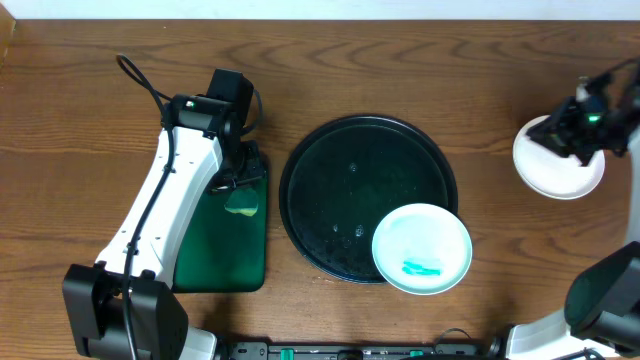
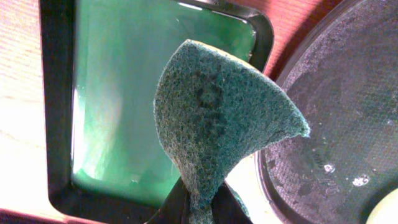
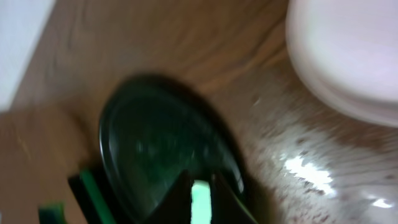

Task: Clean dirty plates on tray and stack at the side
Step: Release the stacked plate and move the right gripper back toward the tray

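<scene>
The job looks mostly done: a stack (image 1: 560,175) of pale plates sits on the table directly beneath the right gripper (image 1: 578,118), off the black tray (image 1: 320,170) and at its far right side. In the blurred right wrist view the stack's edge reads as two rims, though I cannot be sure of the count. The right gripper's fingers are pressed together and a bright pale-green patch shows between them. One plate (image 1: 425,235) is left on the black tray, at the rim nearest the right arm and well apart from both sets of fingers. It carries a teal smear (image 1: 422,268) near its near edge, so by my reading it is not yet cleaned. The left gripper (image 2: 199,210) pinches the lower end of a green scouring pad (image 2: 217,118), which fans out ahead of the fingers. Below and beyond them lies the green rectangular tray (image 2: 56,93), with the black tray's rim just to one side. What is left, I judge, is wiping that last plate and adding it to the stack
</scene>
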{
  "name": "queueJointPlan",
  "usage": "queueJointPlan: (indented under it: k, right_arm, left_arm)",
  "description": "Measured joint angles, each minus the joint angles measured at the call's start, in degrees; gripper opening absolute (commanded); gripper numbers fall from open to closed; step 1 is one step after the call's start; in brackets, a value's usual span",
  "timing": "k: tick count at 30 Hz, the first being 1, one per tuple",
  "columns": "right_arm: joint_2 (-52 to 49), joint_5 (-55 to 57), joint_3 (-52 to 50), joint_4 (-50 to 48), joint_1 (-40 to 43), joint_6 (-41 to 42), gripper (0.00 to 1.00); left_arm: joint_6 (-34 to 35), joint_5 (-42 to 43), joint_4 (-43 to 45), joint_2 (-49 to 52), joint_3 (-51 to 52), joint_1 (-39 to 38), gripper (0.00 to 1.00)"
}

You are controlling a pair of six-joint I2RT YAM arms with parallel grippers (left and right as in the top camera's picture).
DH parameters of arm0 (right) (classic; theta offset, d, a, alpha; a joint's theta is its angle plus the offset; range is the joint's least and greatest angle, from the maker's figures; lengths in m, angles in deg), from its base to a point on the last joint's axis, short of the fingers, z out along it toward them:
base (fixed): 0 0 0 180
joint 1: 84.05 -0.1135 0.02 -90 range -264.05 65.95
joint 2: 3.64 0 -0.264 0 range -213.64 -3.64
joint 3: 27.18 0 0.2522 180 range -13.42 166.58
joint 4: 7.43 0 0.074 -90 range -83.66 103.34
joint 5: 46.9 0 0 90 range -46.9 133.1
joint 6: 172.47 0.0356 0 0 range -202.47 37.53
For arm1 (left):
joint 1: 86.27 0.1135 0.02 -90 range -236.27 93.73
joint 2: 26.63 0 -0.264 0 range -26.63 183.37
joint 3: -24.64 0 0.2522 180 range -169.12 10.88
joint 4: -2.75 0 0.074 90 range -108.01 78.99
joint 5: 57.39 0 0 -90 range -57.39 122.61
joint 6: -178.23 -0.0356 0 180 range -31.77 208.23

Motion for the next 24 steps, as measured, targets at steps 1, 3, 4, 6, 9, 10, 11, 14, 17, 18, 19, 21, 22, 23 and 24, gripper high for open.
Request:
queueJointPlan:
  k: [1, 3, 4, 6, 9, 10, 11, 14, 17, 18, 19, 21, 22, 23, 24]
  right_arm:
    - [0.0, -0.26, 0.0, 1.18, -1.6, -0.55, 0.17]
    - [0.0, -0.35, 0.0, 2.91, -4.33, -2.14, 0.45]
    - [0.0, -0.28, 0.0, 3.85, -5.66, -3.02, 0.44]
    - [0.0, -0.28, 0.0, 4.92, -9.42, -4.63, 0.33]
    - [0.0, -0.24, 0.0, 5.11, -13.07, -5.38, 0.21]
    - [0.0, -0.26, 0.0, 5.09, -14.45, -5.92, 0.22]
    - [0.0, 0.28, 0.0, 4.81, -15.87, -6.08, 0.24]
    - [0.15, 3.02, 0.0, 4.07, -18.29, -5.92, 0.34]
    - [1.6, 7.04, 0.0, 4.11, -20.24, -5.86, 0.34]
    - [2.6, 8.57, 0.0, 4.33, -21.16, -5.86, 0.34]
    - [3.89, 10.16, 0.0, 4.85, -22.21, -5.84, 0.35]
    - [7.5, 13.62, 0.0, 6.56, -24.94, -5.16, 0.4]
    - [9.38, 15.39, 0.0, 7.87, -26.32, -4.28, 0.41]
    - [12.04, 17.64, 0.0, 10.19, -28.17, -2.49, 0.4]
    - [13.27, 19.04, 0.02, 11.32, -29.09, -1.51, 0.38]
  left_arm:
    - [-0.15, 0.0, 0.17, 0.0, 0.0, 0.0, 0.07]
    - [-0.33, 0.02, 0.44, 0.0, 0.0, 0.0, 0.07]
    - [-0.44, 0.0, 0.61, 0.0, 0.0, 0.0, 0.07]
    - [-0.59, 0.0, 0.9, 0.0, 0.0, 0.0, 0.07]
    - [-0.61, 0.0, 0.94, 0.0, 0.0, 0.0, 0.07]
    - [-0.63, 0.0, 0.94, 0.0, 0.0, 0.0, 0.07]
    - [-0.66, 0.0, 0.96, 0.0, 0.0, 0.0, 0.07]
    - [-1.09, 0.0, 1.05, 0.0, 0.0, 0.0, 0.07]
    - [-1.57, 0.0, 1.09, 0.0, 0.0, 0.0, 0.07]
    - [-1.68, 0.0, 1.09, 0.0, 0.0, 0.0, 0.07]
    - [-1.7, 0.0, 1.09, 0.0, 0.0, 0.0, 0.07]
    - [-1.7, 0.0, 1.16, 0.0, 0.0, 0.0, 0.07]
    - [-1.7, 0.0, 1.27, 0.0, 0.0, 0.0, 0.07]
    - [-1.7, 0.0, 1.38, 0.0, 0.0, 0.0, 0.07]
    - [-1.73, 0.0, 1.4, 0.0, 0.0, 0.0, 0.07]
